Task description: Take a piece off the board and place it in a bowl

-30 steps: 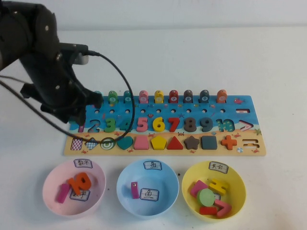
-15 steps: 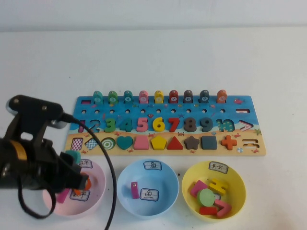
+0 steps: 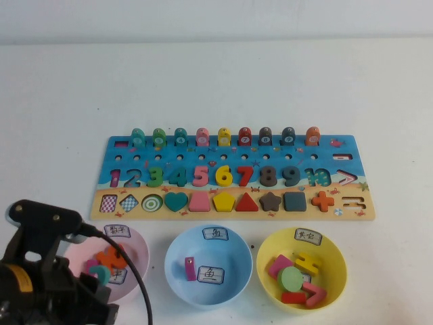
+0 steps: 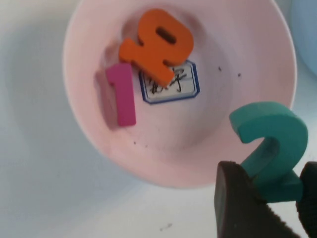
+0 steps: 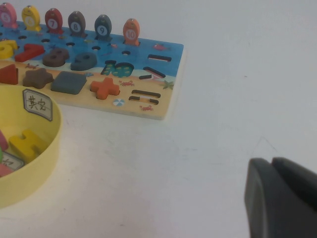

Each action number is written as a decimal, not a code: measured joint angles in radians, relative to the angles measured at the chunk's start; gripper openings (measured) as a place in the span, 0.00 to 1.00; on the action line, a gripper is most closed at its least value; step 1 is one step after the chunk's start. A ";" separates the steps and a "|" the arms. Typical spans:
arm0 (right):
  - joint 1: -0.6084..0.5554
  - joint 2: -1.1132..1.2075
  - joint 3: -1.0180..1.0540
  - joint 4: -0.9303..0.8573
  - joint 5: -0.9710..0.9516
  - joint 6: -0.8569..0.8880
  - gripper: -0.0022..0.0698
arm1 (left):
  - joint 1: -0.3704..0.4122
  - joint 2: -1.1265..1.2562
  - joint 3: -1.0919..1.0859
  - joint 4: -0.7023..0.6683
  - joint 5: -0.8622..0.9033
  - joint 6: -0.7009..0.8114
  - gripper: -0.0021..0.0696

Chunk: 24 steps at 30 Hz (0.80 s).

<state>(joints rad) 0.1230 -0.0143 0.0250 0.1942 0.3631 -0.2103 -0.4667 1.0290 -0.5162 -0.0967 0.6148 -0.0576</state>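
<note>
One teal piece hangs over the pink bowl, ready to drop.

On the tabletop, the board lies beyond three bowls; the pink bowl nearest the left arm already holds an orange 10 and a magenta 1. The left claw pinches the teal "2" by its foot, just above the bowl's rim. Judging from that, it should shift further over the bowl's middle before letting go, so the piece does not clip the edge. The right claw hovers over bare tabletop well beside the board, fingers together, holding nothing.
</note>
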 joint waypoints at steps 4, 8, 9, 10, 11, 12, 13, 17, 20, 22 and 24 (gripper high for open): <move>0.000 0.000 0.000 0.000 0.000 0.000 0.01 | 0.000 0.011 0.002 0.000 -0.078 0.001 0.32; 0.000 0.000 0.000 0.000 0.000 0.000 0.01 | 0.000 0.066 0.002 0.000 -0.123 0.001 0.32; 0.000 0.000 0.000 0.000 0.000 0.000 0.01 | 0.000 0.085 0.002 0.000 -0.129 0.001 0.32; 0.000 0.000 0.000 0.000 0.000 0.000 0.01 | 0.000 0.105 0.002 0.000 -0.132 0.001 0.32; 0.000 0.000 0.000 0.000 0.000 0.000 0.01 | 0.000 0.124 0.002 0.000 -0.137 0.001 0.32; 0.000 0.000 0.000 0.000 0.000 0.000 0.01 | 0.000 0.143 0.002 0.000 -0.141 0.002 0.32; 0.000 0.000 0.000 0.000 0.000 0.000 0.01 | 0.000 0.157 0.002 0.004 -0.147 0.004 0.32; 0.000 0.000 0.000 0.000 0.000 0.000 0.01 | 0.000 0.211 0.002 0.018 -0.185 0.004 0.32; 0.000 0.000 0.000 0.000 0.000 0.000 0.01 | 0.000 0.236 0.002 0.021 -0.199 0.004 0.32; 0.000 0.000 0.000 0.000 0.000 0.000 0.01 | 0.000 0.245 0.002 0.023 -0.204 0.004 0.32; 0.000 0.000 0.000 0.000 0.000 0.000 0.01 | 0.000 0.250 0.002 0.026 -0.206 0.004 0.32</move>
<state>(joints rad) 0.1230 -0.0143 0.0250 0.1942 0.3631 -0.2103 -0.4667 1.2785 -0.5145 -0.0708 0.4089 -0.0537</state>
